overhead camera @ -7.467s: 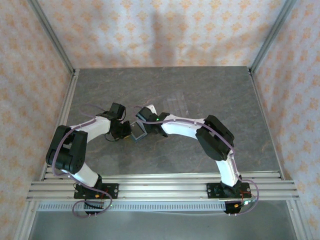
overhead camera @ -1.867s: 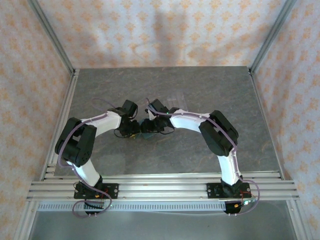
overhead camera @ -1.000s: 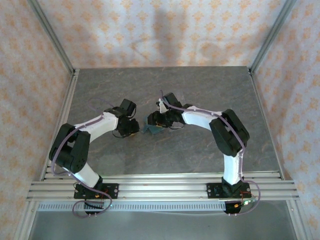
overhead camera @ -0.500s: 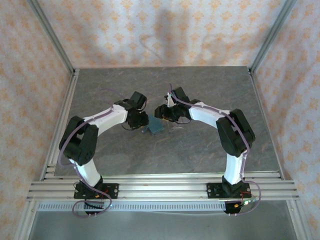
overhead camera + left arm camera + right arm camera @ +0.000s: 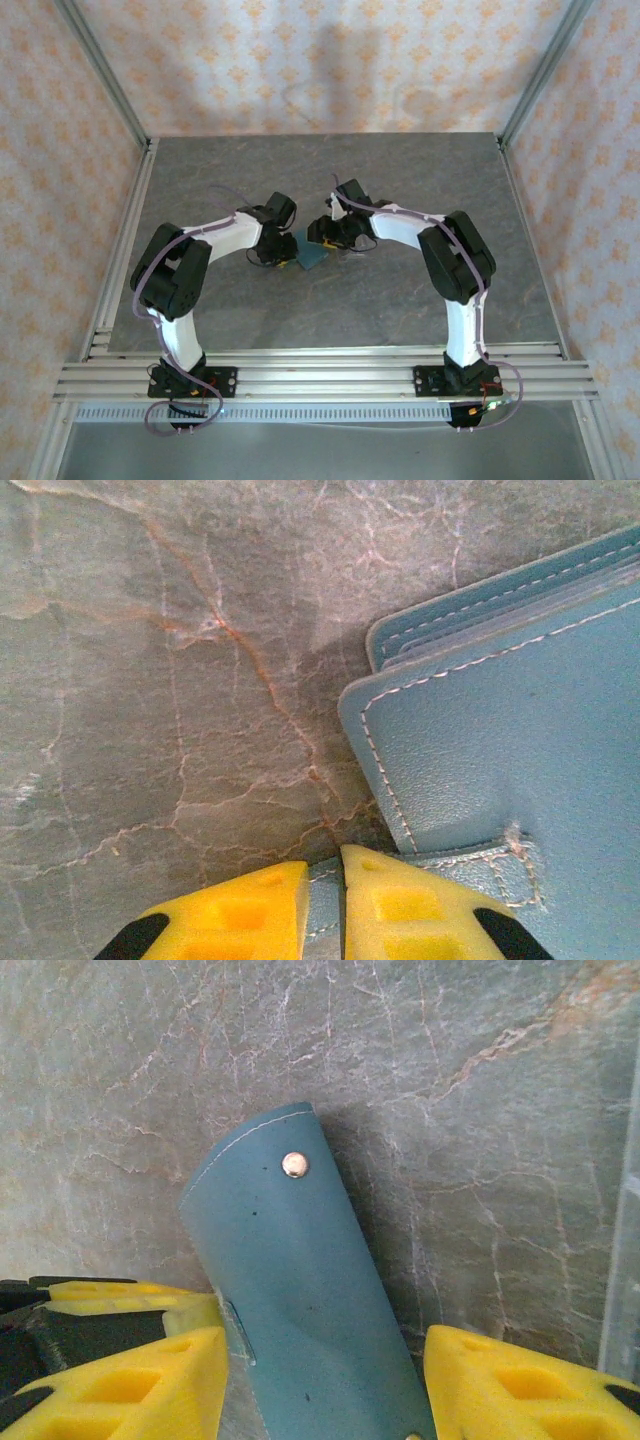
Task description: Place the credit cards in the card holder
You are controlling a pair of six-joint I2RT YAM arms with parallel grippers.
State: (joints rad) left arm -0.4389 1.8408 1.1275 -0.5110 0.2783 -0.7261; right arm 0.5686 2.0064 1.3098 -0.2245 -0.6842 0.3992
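Teal, soft, white-stitched card holder point(image 5: 312, 252): lies near the middle of the grey, veined, stone-look desk point(image 5: 230, 170), between the tips of the two arms. Left gripper point(image 5: 284, 261): comes at the holder from its left side. Seen from the left wrist, same gripper point(image 5: 325, 868): yellow fingers point(image 5: 240, 910) pinched almost together on a thin stitched strap point(image 5: 470, 865) at the edge of the card holder point(image 5: 510, 710), with only the strap's thickness between them. Two stitched layers at the upper right of that view, one over the other and slightly offset. Right gripper point(image 5: 328, 243): sits just beside the holder's far right corner. Seen from the right wrist, same gripper point(image 5: 325, 1380): jaws wide apart, one yellow finger point(image 5: 130, 1380) on each side of a long teal flap point(image 5: 300, 1290). Cannot tell whether either pad touches the flap's edges. Round metal snap stud point(image 5: 294, 1164) near the flap's rounded far end, and a shadow on the desk along the flap's right side. Further yellow finger point(image 5: 120, 1295) just beside the flap's left edge. Clear plastic edge point(image 5: 625, 1260) at the right border of that view, apart from the flap. Patterned peach walls point(image 5: 330, 60) on three sides of the desk, and aluminium rails point(image 5: 320, 370) along its near edge carrying both arm bases.
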